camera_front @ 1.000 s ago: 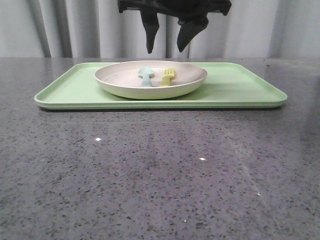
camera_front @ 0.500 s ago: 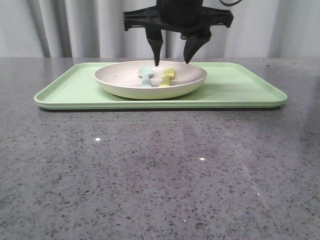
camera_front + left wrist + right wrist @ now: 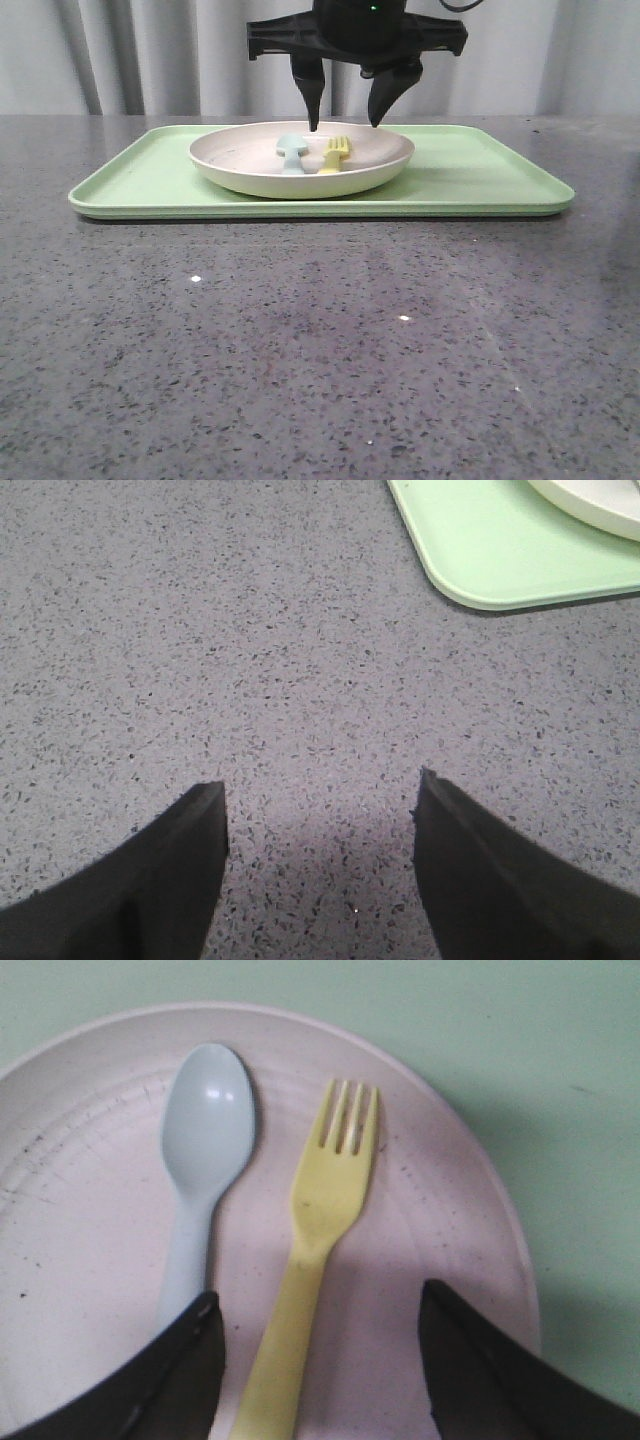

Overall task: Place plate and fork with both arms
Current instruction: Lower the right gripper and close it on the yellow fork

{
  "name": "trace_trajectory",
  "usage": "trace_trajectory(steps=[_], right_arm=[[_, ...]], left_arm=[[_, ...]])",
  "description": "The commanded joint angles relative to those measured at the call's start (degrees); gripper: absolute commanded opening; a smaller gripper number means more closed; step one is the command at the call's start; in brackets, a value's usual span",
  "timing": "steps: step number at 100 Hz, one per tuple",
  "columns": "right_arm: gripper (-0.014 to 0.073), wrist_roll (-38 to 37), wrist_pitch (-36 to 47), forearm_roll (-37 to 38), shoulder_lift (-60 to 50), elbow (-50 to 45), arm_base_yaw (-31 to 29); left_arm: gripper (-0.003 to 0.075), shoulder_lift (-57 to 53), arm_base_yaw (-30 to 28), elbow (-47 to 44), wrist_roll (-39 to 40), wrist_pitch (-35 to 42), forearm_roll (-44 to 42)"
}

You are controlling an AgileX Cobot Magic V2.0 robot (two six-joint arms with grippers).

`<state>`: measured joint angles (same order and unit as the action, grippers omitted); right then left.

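The cream plate [image 3: 250,165] sits on the light-green tray [image 3: 480,175]. In it lie the yellow fork [image 3: 336,153] and a pale blue spoon [image 3: 290,150], side by side. My right gripper [image 3: 345,125] hangs open just above the plate's far side, its fingertips either side of the fork. In the right wrist view the fork [image 3: 320,1220] runs between the open fingers [image 3: 170,1370], with the spoon [image 3: 205,1150] beside it on the plate [image 3: 90,1250]. My left gripper [image 3: 320,805] is open and empty over bare table; it does not show in the front view.
The grey speckled table [image 3: 320,340] stretches in front of the tray. In the left wrist view a corner of the tray [image 3: 480,550] and the plate's edge [image 3: 600,495] show. A grey curtain [image 3: 130,50] hangs behind.
My right gripper came down from above to just over the plate, its fingers straddling the fork, within the first half second; since then it has held still. Plate, fork and spoon have not moved.
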<state>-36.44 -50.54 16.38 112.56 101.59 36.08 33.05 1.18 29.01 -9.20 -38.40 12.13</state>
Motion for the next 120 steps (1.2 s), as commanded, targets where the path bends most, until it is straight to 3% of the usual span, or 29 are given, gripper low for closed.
trace_trajectory(steps=[1, 81, 120], right_arm=[[0.0438, -0.21, 1.70, 1.92, -3.17, 1.80, -0.16], [0.0433, -0.21, -0.09, -1.63, 0.81, 1.80, -0.16], [0.0129, -0.21, -0.87, -1.68, 0.81, 1.80, -0.16]], left_arm=[[0.0410, 0.14, -0.16, 1.47, 0.48, 3.67, 0.86], [0.0410, 0.14, -0.16, 1.47, 0.48, 3.67, 0.86], [0.0410, 0.14, -0.16, 1.47, 0.48, 3.67, 0.86]])
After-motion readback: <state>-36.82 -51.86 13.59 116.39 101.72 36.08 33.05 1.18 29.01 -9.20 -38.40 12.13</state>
